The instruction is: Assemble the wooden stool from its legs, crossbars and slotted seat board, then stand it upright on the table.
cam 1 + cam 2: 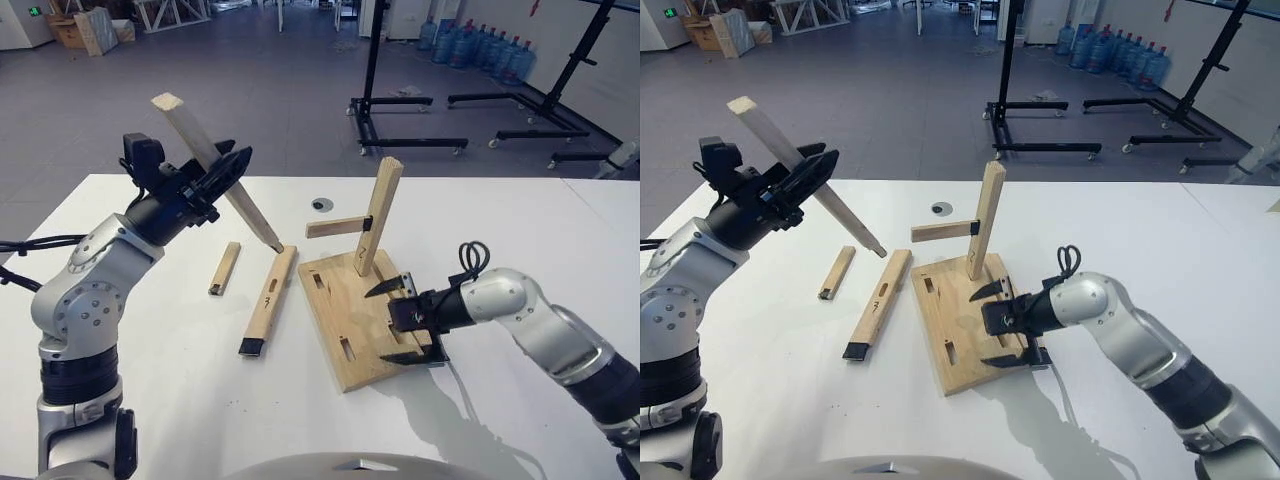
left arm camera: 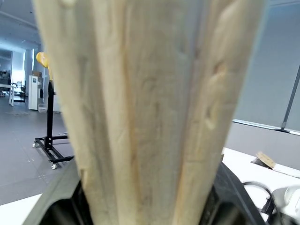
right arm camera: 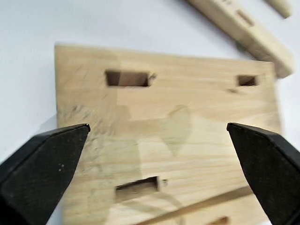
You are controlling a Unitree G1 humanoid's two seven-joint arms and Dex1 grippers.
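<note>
My left gripper (image 1: pixel 224 181) is shut on a long wooden leg (image 1: pixel 192 135), held tilted in the air over the left of the table; the leg's lower tip hangs just above the far end of another leg (image 1: pixel 270 298) lying flat. In the left wrist view the held leg (image 2: pixel 150 108) is right in front of the camera. The slotted seat board (image 1: pixel 345 335) lies flat, with one leg (image 1: pixel 381 212) standing in it and a crossbar (image 1: pixel 334 228) jutting from that leg. My right gripper (image 1: pixel 376 326) is open over the board's right edge, its fingers (image 3: pixel 42 161) above its top face.
A short crossbar (image 1: pixel 225 268) lies on the table left of the flat leg. A round hole (image 1: pixel 322 204) sits in the white table (image 1: pixel 180 400) near its far edge. Black wheeled stands (image 1: pixel 410 130) are on the floor behind.
</note>
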